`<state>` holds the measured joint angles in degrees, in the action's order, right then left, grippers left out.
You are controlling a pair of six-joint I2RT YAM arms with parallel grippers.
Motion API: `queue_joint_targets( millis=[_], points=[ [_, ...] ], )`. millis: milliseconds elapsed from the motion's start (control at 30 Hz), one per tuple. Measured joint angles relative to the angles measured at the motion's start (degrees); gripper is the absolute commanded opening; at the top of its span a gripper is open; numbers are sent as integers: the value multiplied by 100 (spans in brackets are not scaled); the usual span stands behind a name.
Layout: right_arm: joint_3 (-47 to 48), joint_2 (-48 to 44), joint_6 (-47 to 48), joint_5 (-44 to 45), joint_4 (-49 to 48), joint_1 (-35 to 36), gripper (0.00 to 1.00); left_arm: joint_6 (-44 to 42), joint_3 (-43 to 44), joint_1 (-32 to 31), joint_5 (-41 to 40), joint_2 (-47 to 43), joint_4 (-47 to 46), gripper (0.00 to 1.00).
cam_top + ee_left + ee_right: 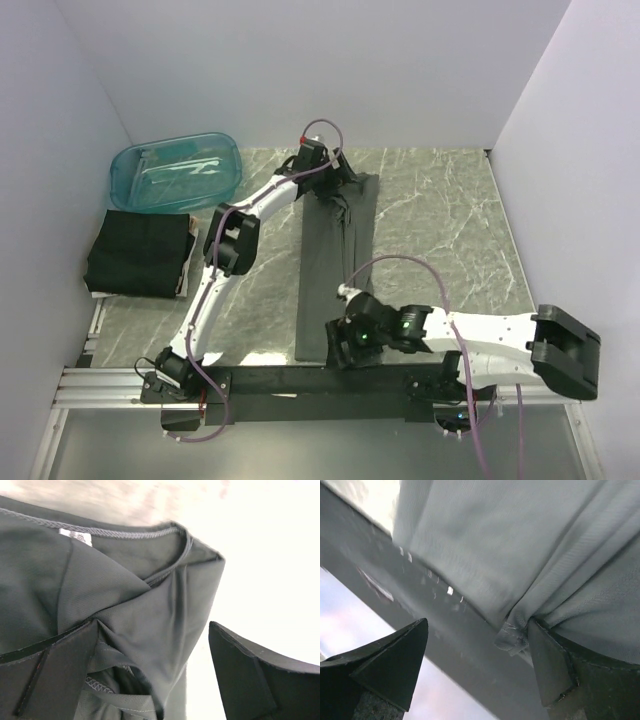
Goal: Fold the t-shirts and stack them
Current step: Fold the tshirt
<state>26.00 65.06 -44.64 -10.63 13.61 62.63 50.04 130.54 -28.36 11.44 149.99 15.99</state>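
At the left edge of the grey-green stone-look desk [450,230] lies a pile of folded black soft t-shirts [140,250]. A see-through teal plastic tub [175,172] sits behind the pile, in the far left corner.

In the middle of the desk lies one dark grey soft t-shirt [335,260], folded into a long thin strip. Its long way runs from the far edge of the desk to the near edge. The neck end, with the small white label [76,536], is the far end. The bottom end is at the near edge.

The white left arm [225,250] reaches out to the far end. The left jaws are wide apart and hold nothing. The neck end lies between them, and one finger [55,670] seems to touch the cloth.

The white right arm [480,340] is at the near end. The right jaws are wide apart too and hold nothing. The bunched bottom edge of the cloth touches one finger [570,675].

So each arm is right at its own end of the strip. I think the next fold brings one end over to the other, along the long way.
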Motion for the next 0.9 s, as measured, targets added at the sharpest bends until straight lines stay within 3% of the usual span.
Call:
queue_joint_targets(
  millis=[200,400,600,900],
  points=[
    [984,450,-11,522,1032,846,88,385,0,-92,520,170,-612,99],
    [1248,177,-70,903,1394,848,89,584,28,-98,280,186,-640,99],
    [1268,-710,-249,1462,1558,839,100,1021,197,-33,-286,275,-621,99],
    [1257,-1392,-1054,2726,2044,365,100,1047,184,240,-831,184,-522,99]
  ],
)
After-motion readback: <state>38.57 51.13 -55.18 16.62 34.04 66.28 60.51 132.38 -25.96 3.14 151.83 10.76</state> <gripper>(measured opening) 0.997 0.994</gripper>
